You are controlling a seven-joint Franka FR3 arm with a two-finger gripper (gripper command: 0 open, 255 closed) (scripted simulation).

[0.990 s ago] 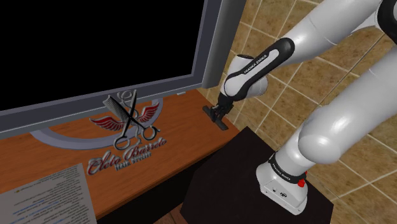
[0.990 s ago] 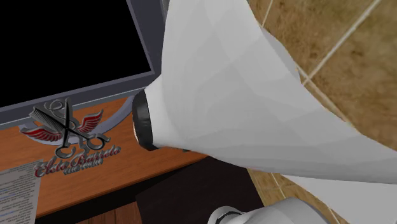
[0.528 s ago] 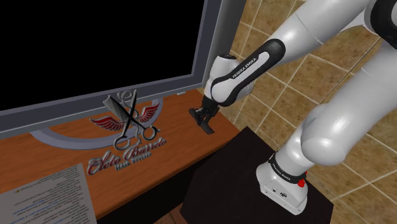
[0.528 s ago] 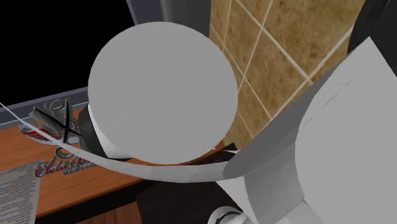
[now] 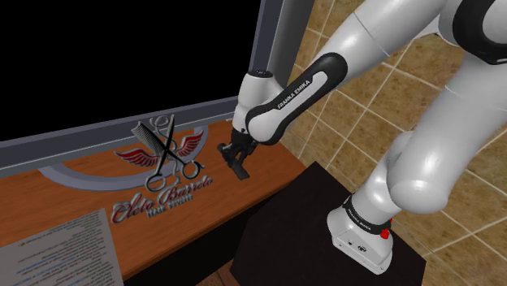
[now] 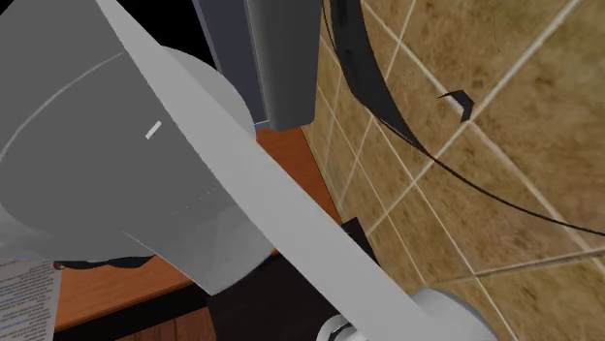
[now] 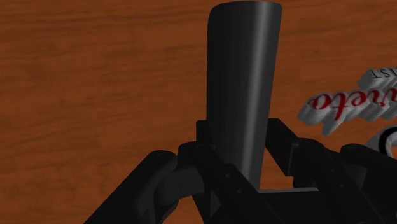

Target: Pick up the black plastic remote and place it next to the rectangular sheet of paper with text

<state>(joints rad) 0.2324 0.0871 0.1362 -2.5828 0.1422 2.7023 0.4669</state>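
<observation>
Between my fingers (image 7: 207,143), the tool (image 7: 245,159) is clamped on the black remote (image 7: 245,89), gripping it near one end, so most of its length projects forward unsupported. The remote is a smooth, slightly glossy bar with rounded edges. Judged risk: that slick surface and the off-centre hold allow it to pivot or slide out under a quick swing.

Below it lies the tabletop (image 5: 89,199), reddish-brown wood grain, flat and hard. A release from height would likely make the remote bounce or skid.

Further along the tabletop sits a raised emblem (image 5: 166,158) of chrome scissors, comb, red wings and lettering. A low carry could clip it.

Beyond that, well apart from the tool, lies the sheet of paper (image 5: 57,252), thin, pale and densely printed. An overshoot would put the remote on the sheet instead of beside it.
</observation>
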